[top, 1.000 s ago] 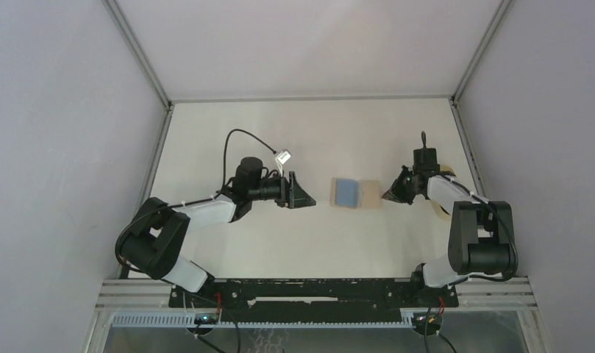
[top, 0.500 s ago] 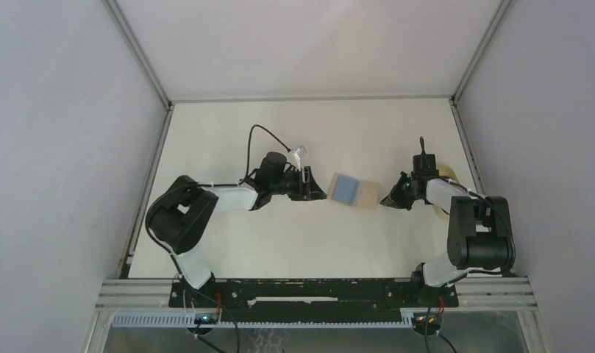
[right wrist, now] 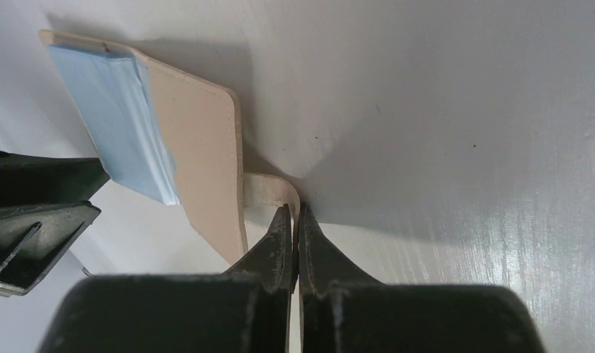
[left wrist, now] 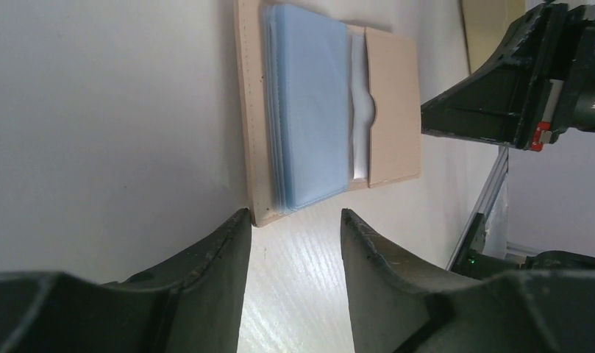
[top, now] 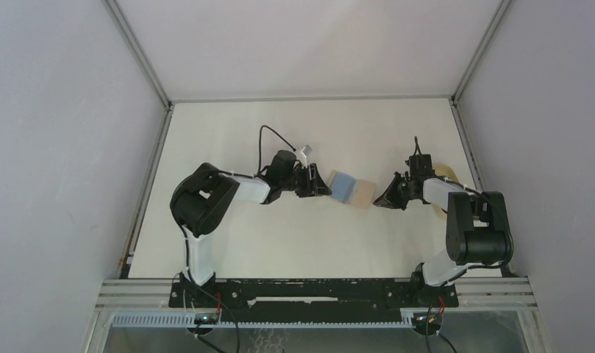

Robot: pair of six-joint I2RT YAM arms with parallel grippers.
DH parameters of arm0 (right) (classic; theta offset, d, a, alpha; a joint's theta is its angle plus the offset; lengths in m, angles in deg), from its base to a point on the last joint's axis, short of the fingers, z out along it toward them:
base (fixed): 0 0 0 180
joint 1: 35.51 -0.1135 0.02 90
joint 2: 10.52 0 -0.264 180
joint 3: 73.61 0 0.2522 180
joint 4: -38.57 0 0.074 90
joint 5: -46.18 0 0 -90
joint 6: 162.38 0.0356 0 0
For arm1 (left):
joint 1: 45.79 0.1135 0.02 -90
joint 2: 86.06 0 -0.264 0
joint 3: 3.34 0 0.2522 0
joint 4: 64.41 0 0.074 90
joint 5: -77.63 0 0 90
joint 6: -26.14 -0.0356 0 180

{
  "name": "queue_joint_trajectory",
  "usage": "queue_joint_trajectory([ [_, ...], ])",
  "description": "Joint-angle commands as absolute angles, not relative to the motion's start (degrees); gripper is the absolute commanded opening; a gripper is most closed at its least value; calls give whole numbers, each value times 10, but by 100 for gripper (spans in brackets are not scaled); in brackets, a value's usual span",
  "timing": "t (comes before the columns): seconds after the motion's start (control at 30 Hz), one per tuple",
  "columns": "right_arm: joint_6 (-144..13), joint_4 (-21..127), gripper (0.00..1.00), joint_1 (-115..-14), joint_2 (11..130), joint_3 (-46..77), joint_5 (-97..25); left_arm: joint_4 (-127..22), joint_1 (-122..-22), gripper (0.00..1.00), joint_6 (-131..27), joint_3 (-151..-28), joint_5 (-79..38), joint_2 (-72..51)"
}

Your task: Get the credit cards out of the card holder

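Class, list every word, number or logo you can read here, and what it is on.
None legible. The light blue card and tan card holder show blank faces.
The small red and white tag on the right tool is too small to read.

Grey walls (top: 59,147), cream table (top: 301,243), perhaps laminate

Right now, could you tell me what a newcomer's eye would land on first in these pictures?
Probably the light blue cards fanning out of the tan card holder in the centre of the scene. Next, the two grippers flanking it: the left gripper open just short of the cards, the right gripper shut on the holder's tab.
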State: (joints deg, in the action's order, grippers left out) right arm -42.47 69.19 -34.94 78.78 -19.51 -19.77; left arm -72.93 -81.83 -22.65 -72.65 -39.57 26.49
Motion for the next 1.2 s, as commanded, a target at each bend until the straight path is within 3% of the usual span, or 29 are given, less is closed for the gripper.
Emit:
queue_joint_trajectory([
  [0.0, -436, 671, 0, -353, 790, -183, -177, -819, -824, 52, -198, -744, -426, 275],
  [0.13, -436, 668, 0, -354, 796, -183, -170, -936, -821, 51, -147, -711, -454, 281],
  [0.37, -438, 664, 0, -354, 800, -183, -162, -1021, -816, 30, -105, -689, -473, 292],
  [0.67, -441, 668, 0, -369, 793, -183, -161, -897, -821, 44, -167, -714, -461, 294],
  [0.83, -440, 667, 0, -370, 794, -183, -159, -854, -822, 35, -197, -722, -452, 281],
  [1.17, -443, 667, 0, -372, 797, -183, -156, -866, -812, 37, -206, -716, -474, 269],
])
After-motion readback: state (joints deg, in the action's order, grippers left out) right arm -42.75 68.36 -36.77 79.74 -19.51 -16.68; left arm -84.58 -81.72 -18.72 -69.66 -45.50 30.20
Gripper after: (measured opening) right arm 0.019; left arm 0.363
